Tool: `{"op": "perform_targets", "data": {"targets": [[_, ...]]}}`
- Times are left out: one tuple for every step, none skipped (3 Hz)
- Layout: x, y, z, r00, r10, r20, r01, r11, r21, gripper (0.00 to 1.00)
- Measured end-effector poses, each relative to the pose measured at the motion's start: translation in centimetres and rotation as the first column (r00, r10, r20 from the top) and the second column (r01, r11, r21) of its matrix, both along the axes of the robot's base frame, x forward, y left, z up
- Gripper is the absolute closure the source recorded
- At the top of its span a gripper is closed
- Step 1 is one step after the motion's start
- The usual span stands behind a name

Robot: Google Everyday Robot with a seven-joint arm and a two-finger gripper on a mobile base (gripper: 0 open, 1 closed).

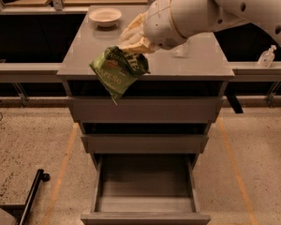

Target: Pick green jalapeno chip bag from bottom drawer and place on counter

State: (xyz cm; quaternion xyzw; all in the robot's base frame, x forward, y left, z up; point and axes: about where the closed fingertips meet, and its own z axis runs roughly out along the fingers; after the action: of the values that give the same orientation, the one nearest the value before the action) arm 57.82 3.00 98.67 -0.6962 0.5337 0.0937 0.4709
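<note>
My gripper is shut on the top of the green jalapeno chip bag. The bag hangs in the air at the front edge of the counter, partly over its left front part and partly in front of the top drawer. The bottom drawer is pulled open below and nothing shows inside it. My white arm reaches in from the upper right and covers the right rear of the counter.
A pale bowl stands at the counter's back left. A clear bottle lies half hidden under my arm. The two upper drawers are closed. A small sanitizer bottle stands on the ledge at right. A dark bar lies on the floor at lower left.
</note>
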Motion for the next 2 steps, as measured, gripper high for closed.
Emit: {"op": "perform_targets", "data": {"targets": [[0.0,0.0,0.0,1.0000,0.001,-0.001,-0.001,1.000,-0.001,1.00],[1.2,0.5,-0.4,0.9996,-0.011,0.027,0.011,1.000,0.018,1.00]]}}
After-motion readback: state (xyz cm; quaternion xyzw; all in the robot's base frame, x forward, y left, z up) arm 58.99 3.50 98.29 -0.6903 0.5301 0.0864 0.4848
